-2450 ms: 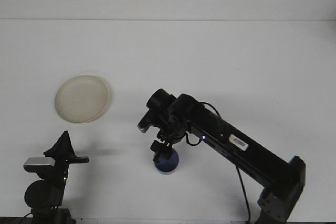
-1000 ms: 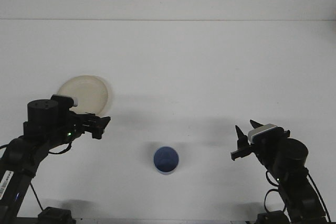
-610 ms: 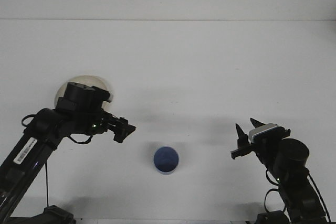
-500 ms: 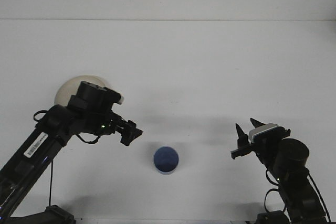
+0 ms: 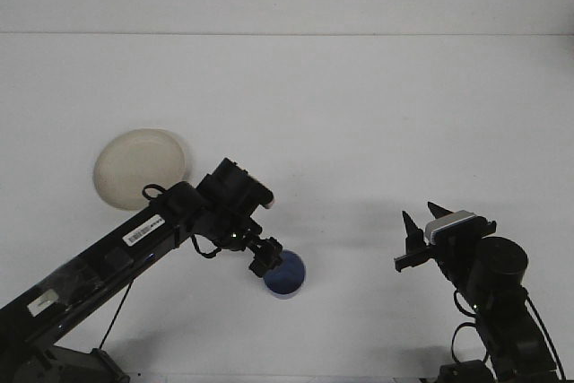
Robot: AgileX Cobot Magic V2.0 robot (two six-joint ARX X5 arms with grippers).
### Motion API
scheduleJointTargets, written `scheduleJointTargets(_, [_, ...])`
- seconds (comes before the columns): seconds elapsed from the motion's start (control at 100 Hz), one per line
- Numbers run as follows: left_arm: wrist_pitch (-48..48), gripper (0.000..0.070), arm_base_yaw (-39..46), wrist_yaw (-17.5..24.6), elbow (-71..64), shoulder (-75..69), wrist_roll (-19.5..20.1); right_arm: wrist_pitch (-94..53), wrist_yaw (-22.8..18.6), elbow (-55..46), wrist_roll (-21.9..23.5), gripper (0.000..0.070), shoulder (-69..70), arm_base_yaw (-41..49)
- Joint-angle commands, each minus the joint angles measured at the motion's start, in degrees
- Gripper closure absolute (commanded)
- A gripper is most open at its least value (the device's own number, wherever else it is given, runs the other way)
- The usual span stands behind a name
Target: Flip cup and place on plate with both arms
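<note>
The left gripper sits low in the centre of the frame, at the left rim of the cup, its dark fingers overlapping that rim from this view. Whether the fingers are spread or closed on the rim cannot be told; they are too small and dark. The left arm stretches in a long diagonal from the lower left corner up and to the right, bends at the wrist block near the middle, then angles down toward the cup.

The cup is blue, standing with its opening upward on the white table, just below the frame's centre. The plate, pale and round, lies at the left of the frame, well apart from the cup, with the arm passing just below its lower right edge.

The right gripper is at the lower right, folded back near its base, its 2 fingers spread and pointing up and left, holding nothing.
</note>
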Motion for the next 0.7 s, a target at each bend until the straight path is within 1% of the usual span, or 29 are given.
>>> scheduleJointTargets(0.0, [0.11,0.0236,-1.29,-1.16,0.87,2.19,0.66,0.81,-0.09,0.42,1.05,0.0366,0.28,0.0])
scheduleJointTargets(0.16, [1.36,0.0236,-3.45,-3.76,0.87,5.27,0.48,0.83,-0.11,0.42,1.03,0.0366,0.28,0.0])
scheduleJointTargets(0.22, [1.88,0.0237,-4.09,-4.13,0.87,6.36,0.46,0.83,-0.09,0.42,1.03,0.0366,0.28,0.0])
scheduleJointTargets(0.31, [2.08,0.0262,-4.79,-4.37,0.87,7.89,0.2,0.83,-0.09,0.42,1.01,0.0366,0.28,0.0])
scheduleJointTargets(0.34, [2.03,0.0305,-5.01,-4.72,0.87,8.24,-0.02,0.83,-0.09,0.42,1.03,0.0366,0.28,0.0])
scheduleJointTargets(0.36, [2.01,0.0346,-5.14,-4.98,0.87,8.41,-0.17,0.83,-0.09,0.42,1.03,0.0366,0.28,0.0])
scheduleJointTargets(0.42, [2.05,0.0491,-5.51,-5.07,0.87,8.94,-0.15,0.81,-0.09,0.42,1.03,0.0366,0.28,0.0])
scheduleJointTargets(0.46, [2.03,0.0572,-5.7,-5.07,0.87,9.05,-0.15,0.81,-0.09,0.42,1.03,0.0366,0.28,0.0])
scheduleJointTargets(0.55, [2.21,0.0693,-6.03,-5.22,0.87,9.09,-0.15,0.81,-0.09,0.42,1.01,0.0366,0.28,0.0])
scheduleJointTargets(0.69, [2.71,0.0688,-5.97,-5.27,0.9,8.79,-0.66,0.81,-0.07,0.42,1.01,0.0366,0.28,0.0])
